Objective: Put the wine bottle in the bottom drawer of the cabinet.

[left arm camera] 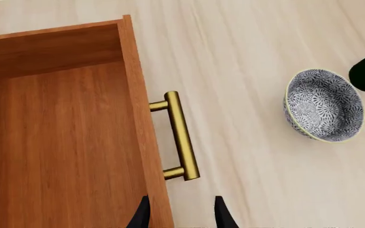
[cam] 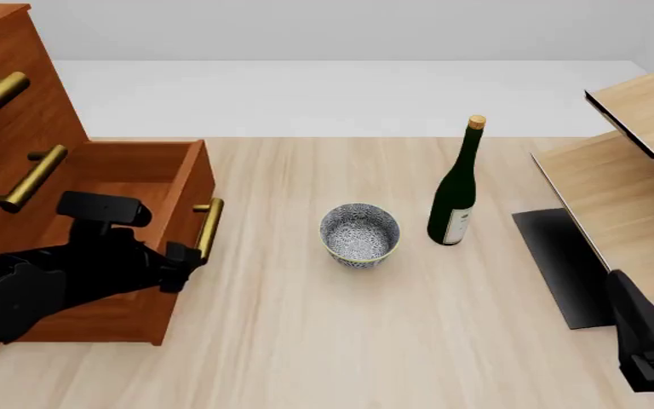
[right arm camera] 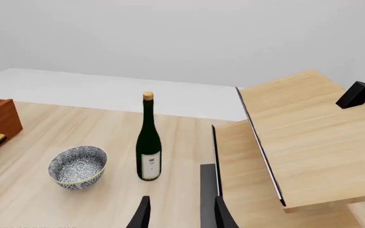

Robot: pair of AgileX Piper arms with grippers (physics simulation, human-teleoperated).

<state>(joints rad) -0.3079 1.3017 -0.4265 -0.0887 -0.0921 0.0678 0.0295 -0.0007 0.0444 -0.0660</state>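
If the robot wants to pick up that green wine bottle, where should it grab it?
Probably around the wide lower body of the wine bottle, with the right gripper coming in level from the robot's side. The bottle stands upright, and its body is straighter and steadier to pinch than the thin neck. The bowl sits to its left, apart from it, so the near and right sides are free.

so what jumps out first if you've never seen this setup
The wine bottle stands upright mid-table, beside a patterned bowl on its left. At the far left, the cabinet has its bottom drawer pulled open, with the left pincer at its brass handle.
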